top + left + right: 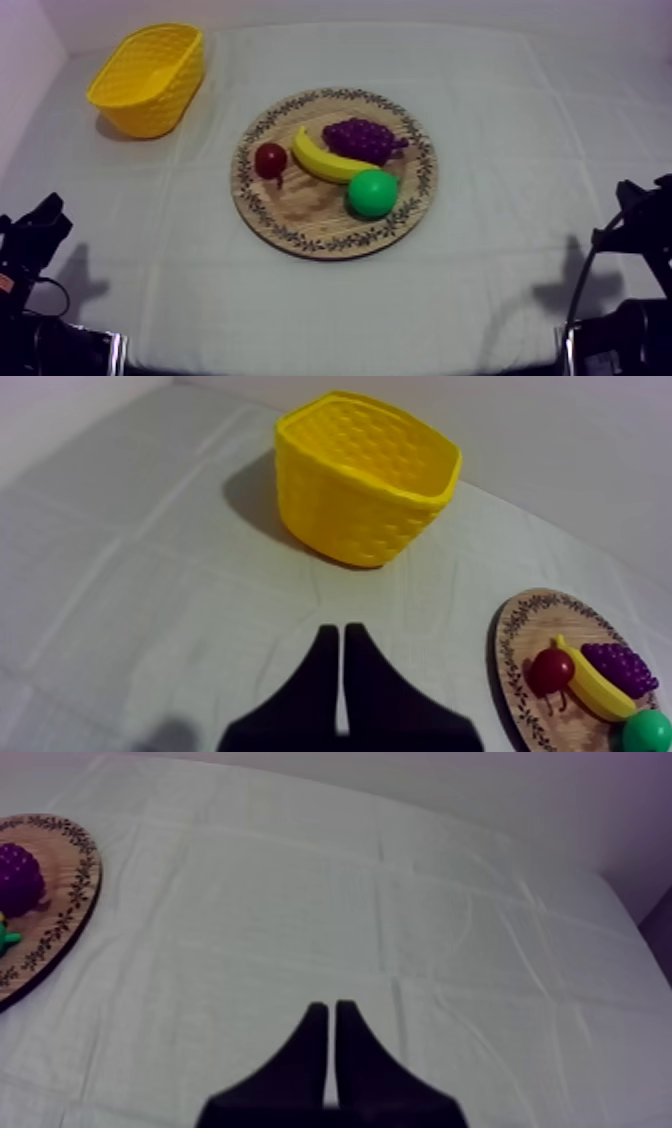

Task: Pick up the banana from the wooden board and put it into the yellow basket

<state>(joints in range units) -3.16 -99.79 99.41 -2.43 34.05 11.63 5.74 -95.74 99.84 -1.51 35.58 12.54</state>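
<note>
The board (300,218) lies flat at the middle of the bench (500,120). Taking the top view as a clock face, the banana (322,160) lies on the board across its centre, running from about 11 o'clock down to 4 o'clock, well apart from both end effectors. Three other fruits sit round it on the board. The red fruit (270,160) is at 9 o'clock, just beside the banana. The grapes (362,138) are at 1 o'clock, against the banana's far side. The green fruit (372,193) is at 5 o'clock, at the banana's lower end.

The basket (150,112) stands upright at 10 o'clock from the board, well apart from it, near the bench's far left corner, its mouth facing up.

The left end effector (340,631) sits low at 8 o'clock of the bench. Its two black fingers lie pressed together in a narrow wedge with nothing between them. It hangs over bare bench, with the basket ahead of it and the board off toward the middle.

The right end effector (331,1010) sits low at 4 o'clock of the bench. Its fingers are likewise closed together on nothing, over bare bench. The board's rim and the grapes lie off to its side, well apart from it.
</note>
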